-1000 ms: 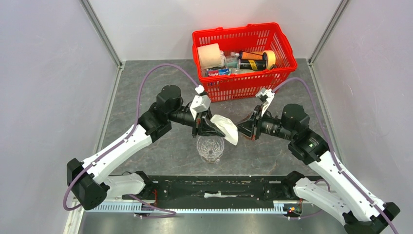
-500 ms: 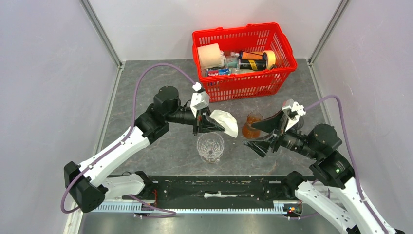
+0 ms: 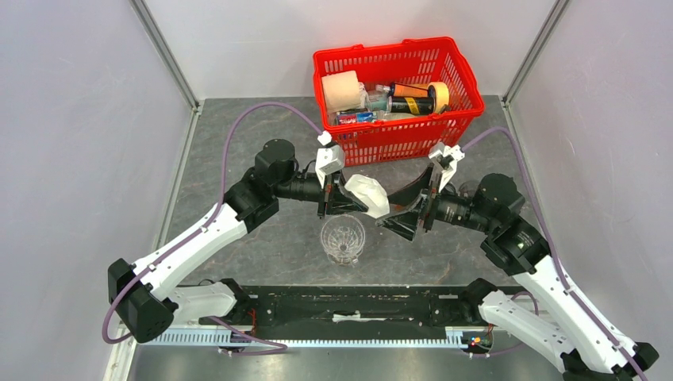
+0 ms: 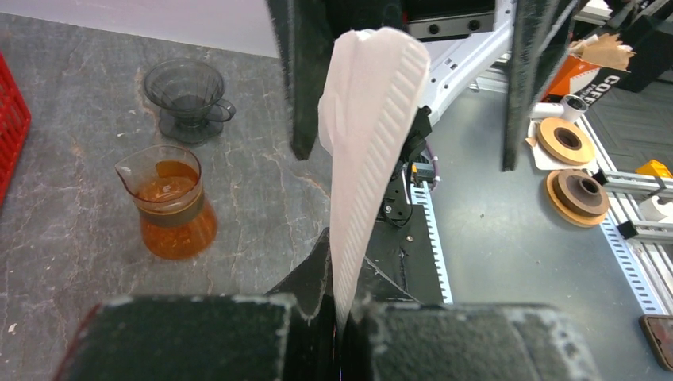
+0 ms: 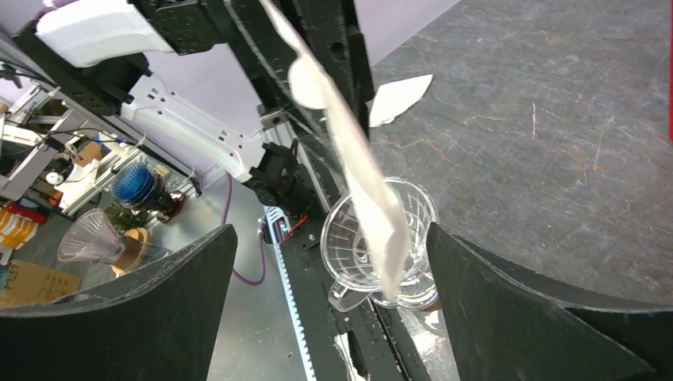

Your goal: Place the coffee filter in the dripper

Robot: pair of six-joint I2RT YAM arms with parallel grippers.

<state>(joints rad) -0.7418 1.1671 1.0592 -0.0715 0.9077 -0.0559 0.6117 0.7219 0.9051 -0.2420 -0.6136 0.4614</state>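
Back in from the right, the right pincer [image 3: 402,209] stands spread beside the coffee filter [image 3: 367,195], pinched flat by the left pincer [image 3: 348,205] above the dripper [image 3: 343,238]; open the fold before lowering it in.

Lighting the top view brightly and evenly, apparently from overhead. Casting only faint, soft-edged shadows under the arms onto the grey bench [image 3: 286,254]. Keeping that view sharp from edge to edge, with the red basket [image 3: 397,139] saturated but not clipping. Picking up small glints on the glass dripper [image 3: 343,238]. Blurring the left gripper [image 4: 341,313] heavily along the bottom of its wrist view, too close to the lens. Pushing the white coffee filter [image 4: 369,119] near overexposure, while holding its ribbed edge legible. Bowing straight lines toward the corners in both wrist views. Rendering the right gripper [image 5: 332,230] as finely textured black, slightly soft, and leaving the room behind at left darker and softer.
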